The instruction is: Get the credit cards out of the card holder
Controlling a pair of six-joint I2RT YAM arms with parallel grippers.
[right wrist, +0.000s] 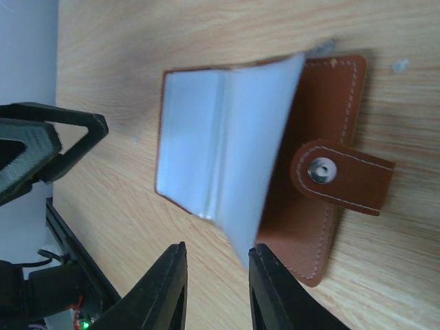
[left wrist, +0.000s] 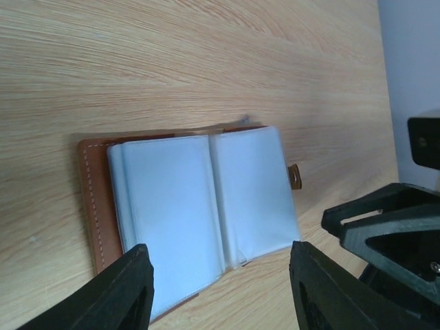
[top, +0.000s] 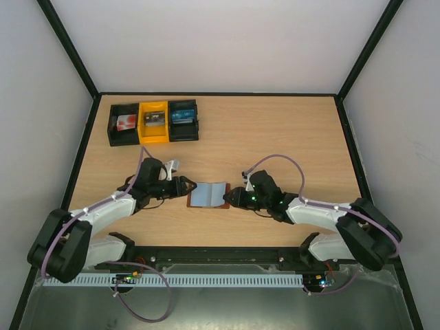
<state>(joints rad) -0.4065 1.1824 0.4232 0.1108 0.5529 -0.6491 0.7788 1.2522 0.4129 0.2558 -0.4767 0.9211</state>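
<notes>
Left gripper (top: 184, 185) is sitting just left of the card holder (top: 210, 195), and on its wrist feed I am seeing its fingers (left wrist: 130, 289) standing well apart, straddling the holder's near edge (left wrist: 199, 206) with nothing pinched between them. Right gripper (top: 234, 196) is pressing in at the holder's right edge; its fingers (right wrist: 168, 289) are only narrowly apart. A corner of a grey-blue pocket leaf (right wrist: 240, 227) is dipping into that gap beside one finger, and I am not seeing it clamped.

I am watching the card holder lying open and flat, pocket faces up, the brown cover (right wrist: 323, 103) underneath and the snap tab (right wrist: 344, 175) folded out on the side nearest the right gripper. Whatever the pockets are holding is too hazy to make out.

Bare table (top: 275, 137) is stretching beyond the holder and off to its right. Three bins (top: 153, 122) are standing well beyond it to the far left.

Both arms are reaching in low, elbows splayed outward, forearms angling toward the holder from either side.
</notes>
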